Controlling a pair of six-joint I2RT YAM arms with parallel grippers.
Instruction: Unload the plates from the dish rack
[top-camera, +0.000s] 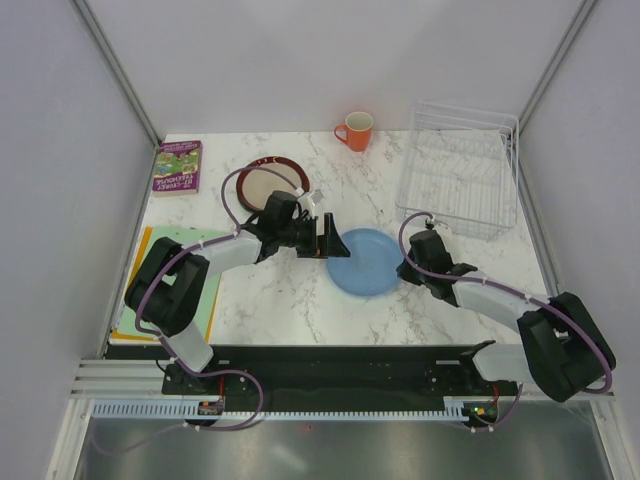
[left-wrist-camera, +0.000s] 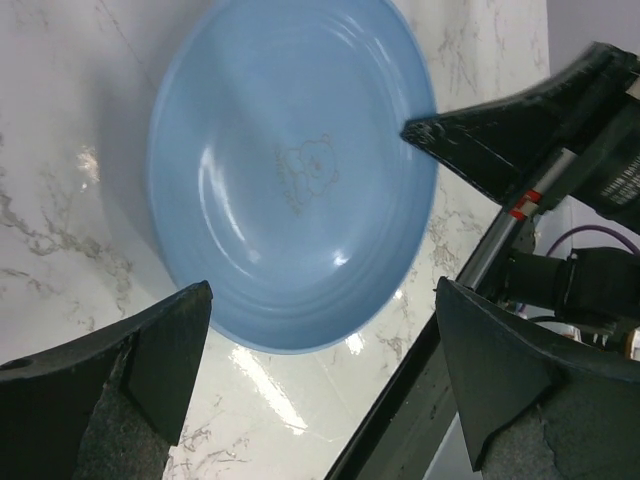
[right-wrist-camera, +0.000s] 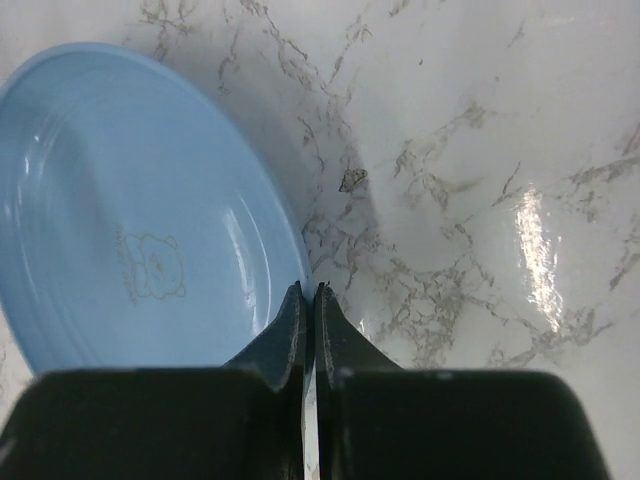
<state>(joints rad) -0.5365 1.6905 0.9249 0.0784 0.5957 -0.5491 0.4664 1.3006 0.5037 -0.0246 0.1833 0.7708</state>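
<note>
Blue plate (top-camera: 365, 260): middle of the marble counter (top-camera: 290, 300), between the two arms, face up, well apart from the rack. Wide shadow beside it in both wrist views, so looks raised off the surface a bit. Tilt hard to judge.
Bear drawing (left-wrist-camera: 300, 175): faint little outline right in the plate's middle.
Right gripper (right-wrist-camera: 308, 292): at the plate's right edge, jaws squeezed together on the rim, only a hairline slit between them.
Left gripper (top-camera: 335, 240): at the plate's left edge, jaws wide apart. In its own camera, one on each side of the near rim, not touching the plate as far as can be seen.
Brown-rimmed plate (top-camera: 268, 180): cream with a dark red-brown rim, flat on the counter behind the left arm, partly hidden by it. One plate or a stack, can't tell.
Dish rack (top-camera: 460, 180): white wire, far right corner of the counter, well apart from both plates.
Mug (top-camera: 355, 130): orange, upright at the back edge, just left of the rack.
Book (top-camera: 178, 167): purple cover, back left corner.
Sheets (top-camera: 150, 290): yellow and green, flat at the left edge under the left arm.
</note>
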